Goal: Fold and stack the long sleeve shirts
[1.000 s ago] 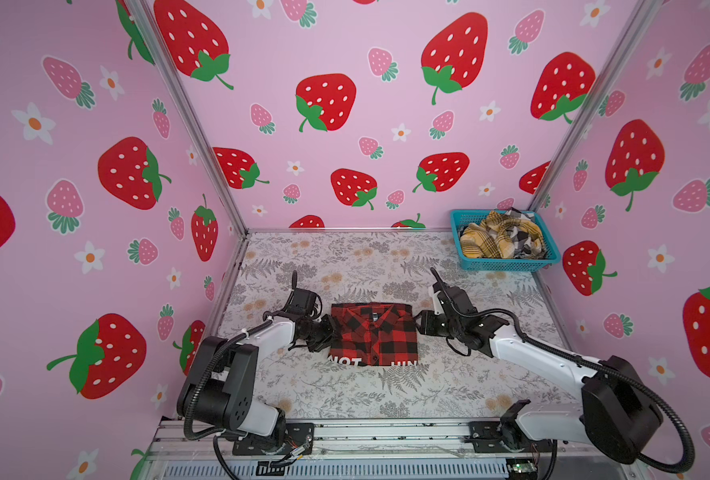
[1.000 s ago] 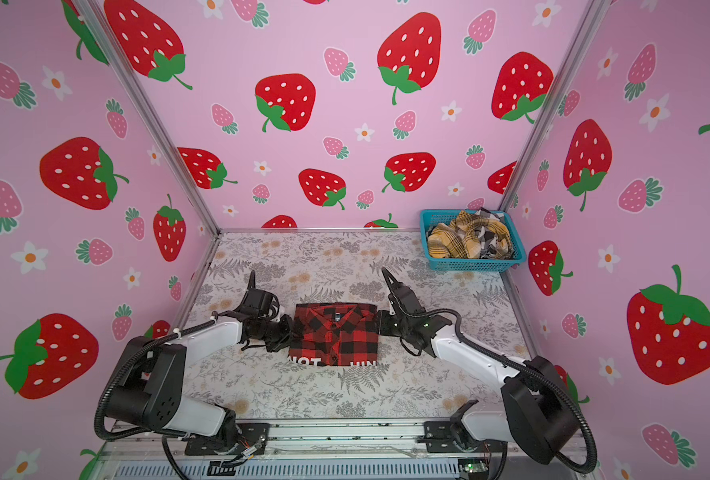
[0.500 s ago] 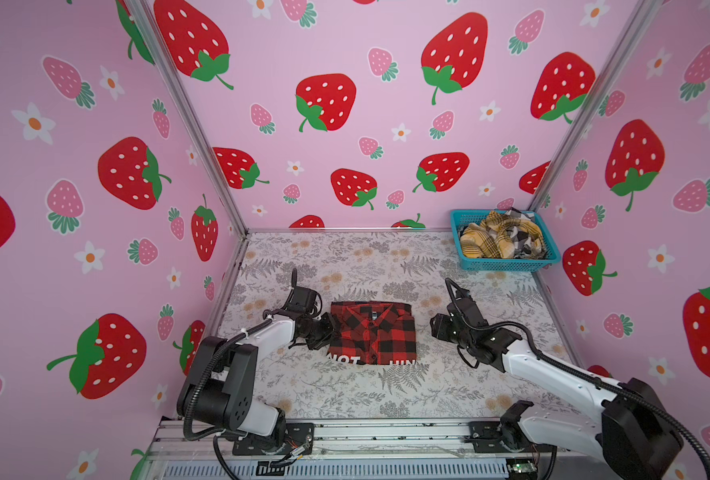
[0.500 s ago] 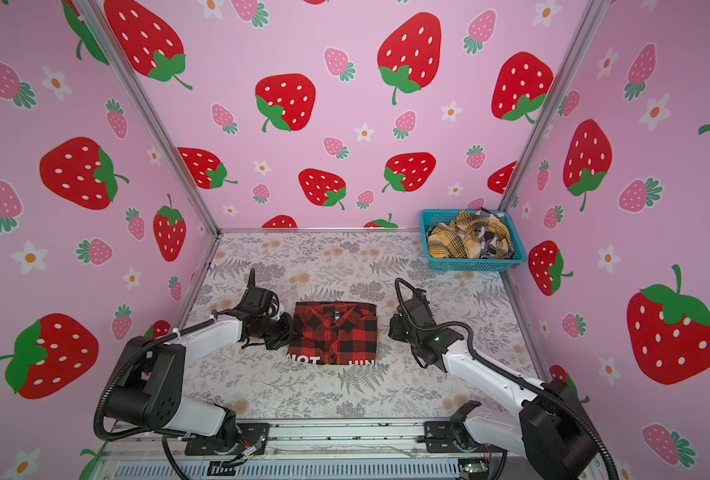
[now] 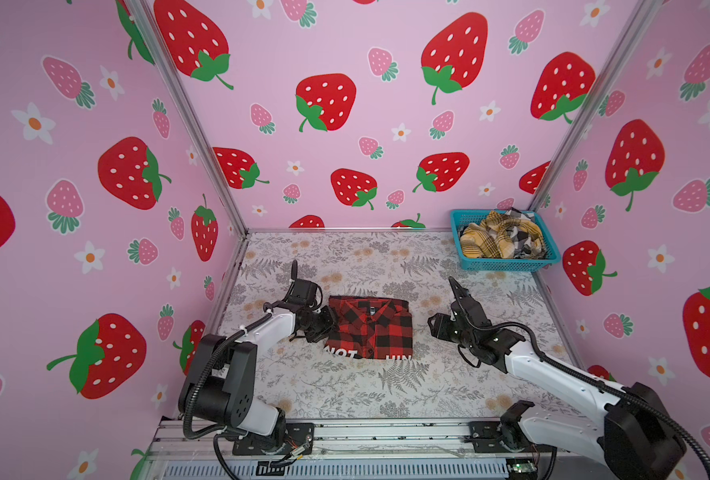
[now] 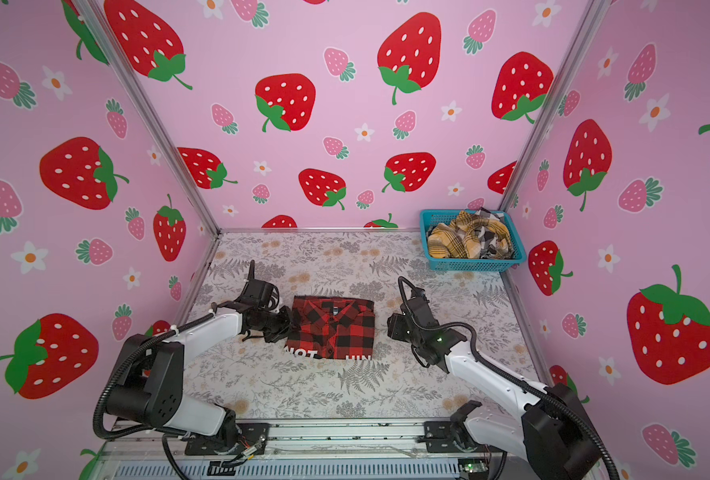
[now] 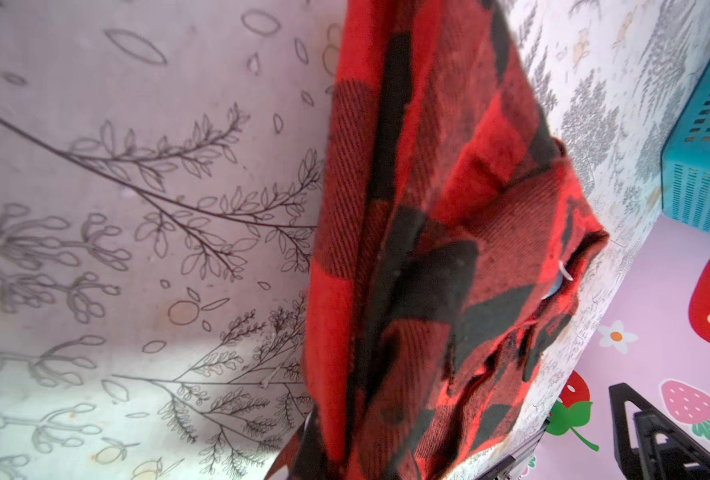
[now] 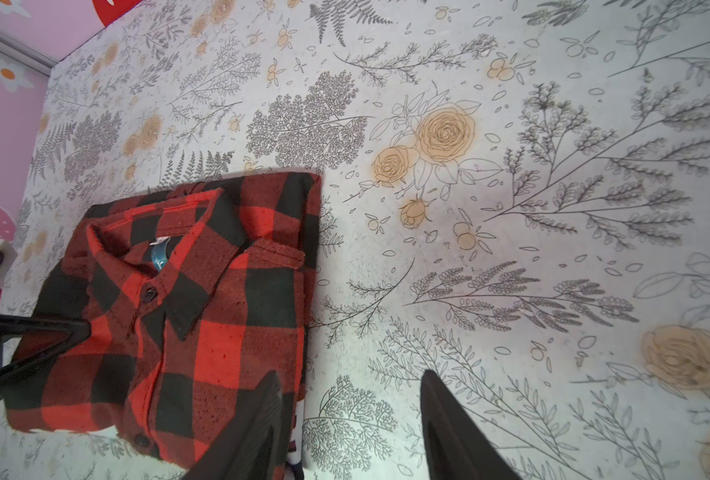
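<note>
the work area is enclosed on three sides by pink walls point(image 5: 345, 50) printed with strawberries and small flowers, joined at the back corners by metal posts point(image 5: 198, 137). the table point(image 5: 345, 257) is covered with a pale sheet printed with grey ferns and tan roses (the same print is seen close up in both wrist views). a metal rail point(image 5: 386, 432) is set along the near edge, and both arm bases are mounted on it.

the red-and-black shirt point(image 5: 370, 328) is laid folded into a rectangle near the middle of the table, with the collar toward the back wall and white lettering at the near edge. its left edge is pinched by the closed left gripper point(image 5: 327, 322). the right gripper point(image 8: 351, 428) is held just beside the shirt's right edge, its fingers parted and nothing between them. a teal basket point(image 5: 507, 264) is set in the back right corner, and a mustard plaid shirt point(image 5: 476, 245) and a black-and-white plaid shirt point(image 5: 524, 241) are heaped in it, crumpled.
</note>
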